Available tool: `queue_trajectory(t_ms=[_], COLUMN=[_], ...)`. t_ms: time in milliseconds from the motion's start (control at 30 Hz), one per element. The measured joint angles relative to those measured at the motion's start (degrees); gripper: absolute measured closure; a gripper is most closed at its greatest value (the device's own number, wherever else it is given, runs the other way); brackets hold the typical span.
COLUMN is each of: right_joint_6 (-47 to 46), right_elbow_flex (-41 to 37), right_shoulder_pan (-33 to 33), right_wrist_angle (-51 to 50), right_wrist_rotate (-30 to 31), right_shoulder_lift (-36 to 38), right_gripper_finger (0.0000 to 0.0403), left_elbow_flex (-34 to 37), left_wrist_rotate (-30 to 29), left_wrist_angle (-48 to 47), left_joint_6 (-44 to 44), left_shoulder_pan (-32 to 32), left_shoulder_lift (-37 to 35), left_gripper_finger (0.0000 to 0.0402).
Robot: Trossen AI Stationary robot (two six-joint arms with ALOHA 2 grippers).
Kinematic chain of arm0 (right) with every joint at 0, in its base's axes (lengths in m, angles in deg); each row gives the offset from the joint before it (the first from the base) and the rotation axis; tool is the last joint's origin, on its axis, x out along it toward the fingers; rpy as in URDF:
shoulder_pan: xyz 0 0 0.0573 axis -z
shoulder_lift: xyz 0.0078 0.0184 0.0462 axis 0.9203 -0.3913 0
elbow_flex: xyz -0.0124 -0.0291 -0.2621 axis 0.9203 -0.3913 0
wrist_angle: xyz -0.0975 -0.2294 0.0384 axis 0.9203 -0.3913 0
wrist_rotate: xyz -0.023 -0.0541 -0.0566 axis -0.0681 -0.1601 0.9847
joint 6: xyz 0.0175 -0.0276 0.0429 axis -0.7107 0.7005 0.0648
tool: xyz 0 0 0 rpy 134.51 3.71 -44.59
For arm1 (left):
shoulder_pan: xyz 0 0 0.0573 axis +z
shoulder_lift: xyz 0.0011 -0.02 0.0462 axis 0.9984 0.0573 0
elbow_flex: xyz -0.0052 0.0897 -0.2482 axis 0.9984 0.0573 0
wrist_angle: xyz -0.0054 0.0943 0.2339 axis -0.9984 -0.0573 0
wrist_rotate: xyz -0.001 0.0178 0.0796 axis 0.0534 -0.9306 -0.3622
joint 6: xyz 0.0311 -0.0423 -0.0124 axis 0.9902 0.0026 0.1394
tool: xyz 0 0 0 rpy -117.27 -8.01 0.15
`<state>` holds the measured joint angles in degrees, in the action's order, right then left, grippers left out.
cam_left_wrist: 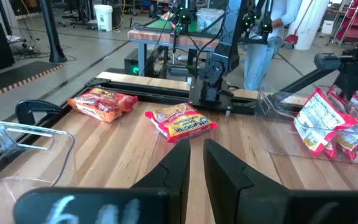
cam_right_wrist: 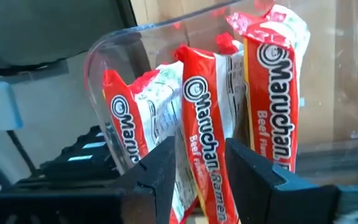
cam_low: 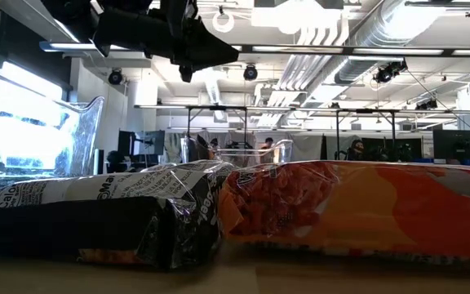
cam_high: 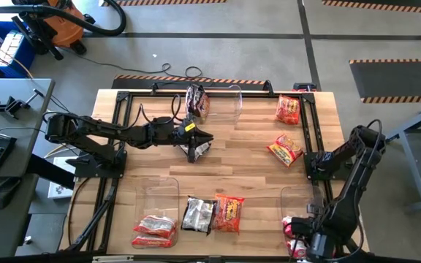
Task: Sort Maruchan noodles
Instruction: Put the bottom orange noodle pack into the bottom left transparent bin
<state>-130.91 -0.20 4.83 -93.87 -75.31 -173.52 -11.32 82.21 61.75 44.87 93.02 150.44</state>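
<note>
**A:** Maruchan noodles lie all over the table. Which step are you on?

**B:** Mid-sort, I'd say. My left claw is nearly shut but empty and hangs above 1 dark packet in the middle of the table. My right claw is at the near right corner, at the near-right bin. There 3 beef packets stand upright, and the middle one is right in front of it. Whether it grips that one I cannot tell.

**A:** What does the next move call for?

**B:** My guess is to grip the dark packet below for a short carry to the far bin, just beyond my left claw. Another dark one already lies at its left end, so I lift over the rim and let go inside.

**A:** What remains?

**B:** 2 orange-red packets lie loose on the right, 1 far and 1 nearer the middle. A black-silver packet and an orange packet lie side by side at the near edge, touching. The pinkish packets sit near left.

**A:** And how do they handle?

**B:** They are flat rectangles in crinkly, glossy film that creases and looks slippery. The bins are clear, thin-walled plastic with rounded corners, and the table is bare wooden planks.
</note>
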Motion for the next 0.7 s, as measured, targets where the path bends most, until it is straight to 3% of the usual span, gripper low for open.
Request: queue_trajectory(t_ms=[133,333,433,600,700], right_joint_6=[-0.2,3.3,7.8,22.0,32.2], right_elbow_flex=[0.0,-0.5,-4.1,-17.9,-27.7], right_shoulder_pan=[1.0,3.0,4.7,10.5,16.2], right_wrist_angle=[-2.1,-4.7,-1.1,22.6,42.7], right_wrist_rotate=[2.9,17.3,25.2,33.7,31.9], right_shoulder_lift=[2.4,5.6,7.8,15.0,18.7], right_gripper_finger=[0.0316,0.0393,0.0395,0.0401,0.0402], left_elbow_flex=[0.0,0.0,0.0,0.0,0.0], left_wrist_rotate=[0.0,0.0,0.1,0.1,1.7], left_wrist_angle=[0.0,-0.7,-2.2,-4.3,-4.5], left_joint_6=[0.0,-1.1,-1.9,-1.6,-2.1], left_shoulder_pan=[0.0,-0.4,-0.9,-1.7,-2.2], left_shoulder_lift=[0.0,0.0,0.0,0.0,0.0], left_gripper_finger=[0.0367,0.0367,0.0367,0.0367,0.0367])
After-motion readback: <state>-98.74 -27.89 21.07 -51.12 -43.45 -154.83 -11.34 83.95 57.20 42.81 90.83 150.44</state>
